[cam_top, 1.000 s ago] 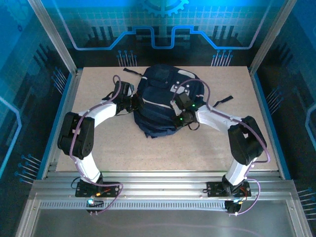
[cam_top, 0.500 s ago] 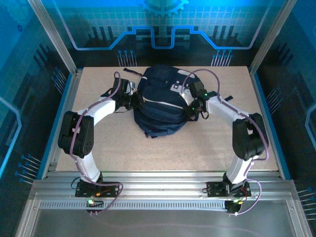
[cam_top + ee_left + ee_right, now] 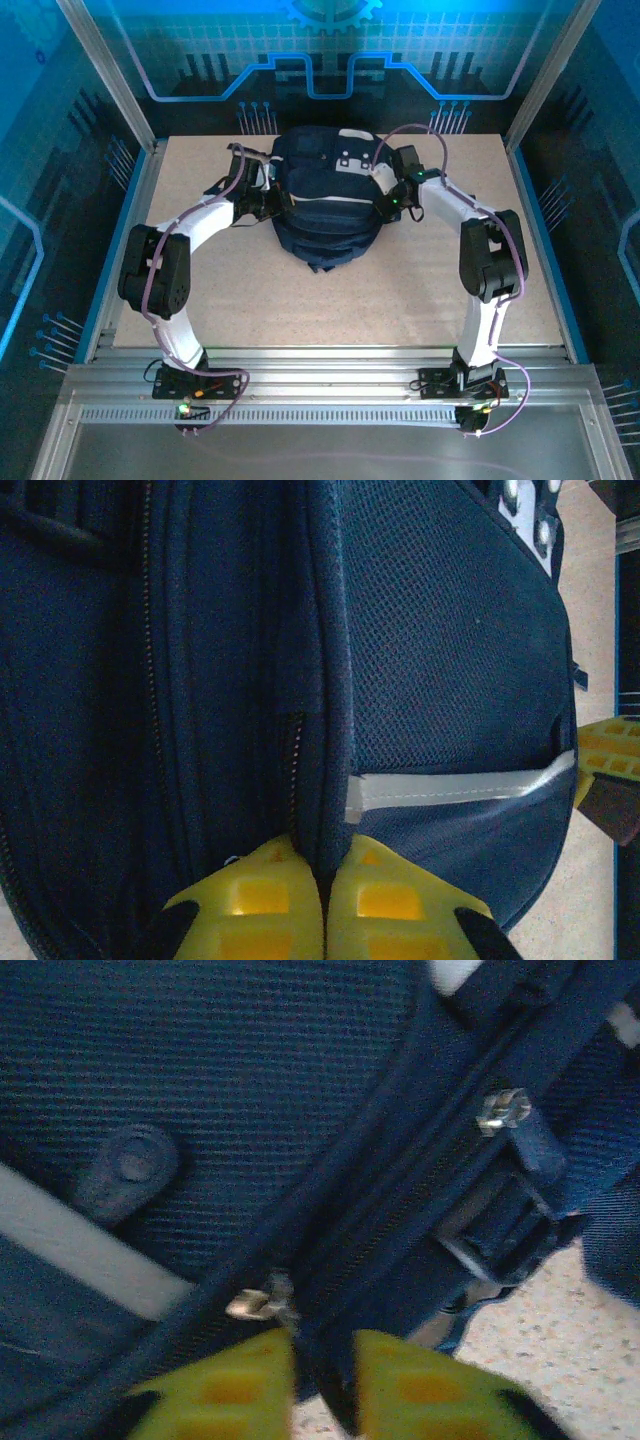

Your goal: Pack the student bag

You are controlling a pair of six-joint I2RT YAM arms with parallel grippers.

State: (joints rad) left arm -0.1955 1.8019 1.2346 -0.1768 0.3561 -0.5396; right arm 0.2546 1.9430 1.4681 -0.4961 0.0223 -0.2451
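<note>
Top external | navy student bag (image 3: pixel 325 205) — left hand (image 3: pixel 325 870) pinches seam | right hand (image 3: pixel 325 1365) ajar

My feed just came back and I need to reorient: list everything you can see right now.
large dark navy fabric backpack: one, navy with a pale stripe, far middle of the table, between both arms.
small silver metal zipper pulls: two, silver, on the backpack's zips; one by the right tool, one farther up.
speckled beige tabletop: one, beige, under the backpack.
left tool: one, yellow pads, shut on a backpack seam fold.
right tool: one, yellow pads, at the backpack's zip; grip unclear.
</note>
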